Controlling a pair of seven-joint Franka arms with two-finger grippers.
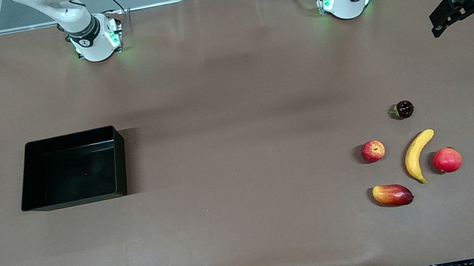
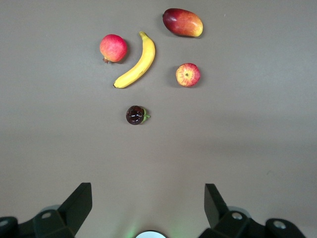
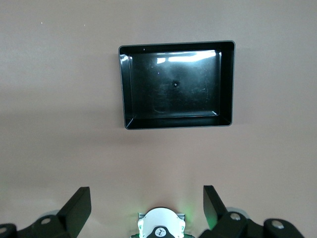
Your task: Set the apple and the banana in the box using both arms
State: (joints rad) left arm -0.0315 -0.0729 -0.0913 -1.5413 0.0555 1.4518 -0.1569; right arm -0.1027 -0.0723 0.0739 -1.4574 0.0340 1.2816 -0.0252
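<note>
A shallow rectangular glossy black open-top box (image 1: 114, 159) sits on the brown table (image 1: 232, 105) toward the right arm's end. Nothing lies in it; its floor shows only reflections of light.

All the fruit lies loose on the table toward the left arm's end, well apart from the box. The small round red apple with yellowish patches (image 1: 372, 151) rests near the long curved yellow banana (image 1: 417, 156), not touching it. A larger, evenly red round fruit (image 1: 447, 159) sits just beside the banana, an oblong red-yellow mango (image 1: 392, 194) lies nearer the front camera than the apple, and a small dark round fruit with a green stem (image 1: 403, 109) lies farther from it.

The left gripper (image 2: 148, 206) hangs high at the left arm's end, fingers spread wide, holding nothing. The right gripper (image 3: 147, 206) hangs high at the right arm's end, fingers likewise wide apart and empty.
</note>
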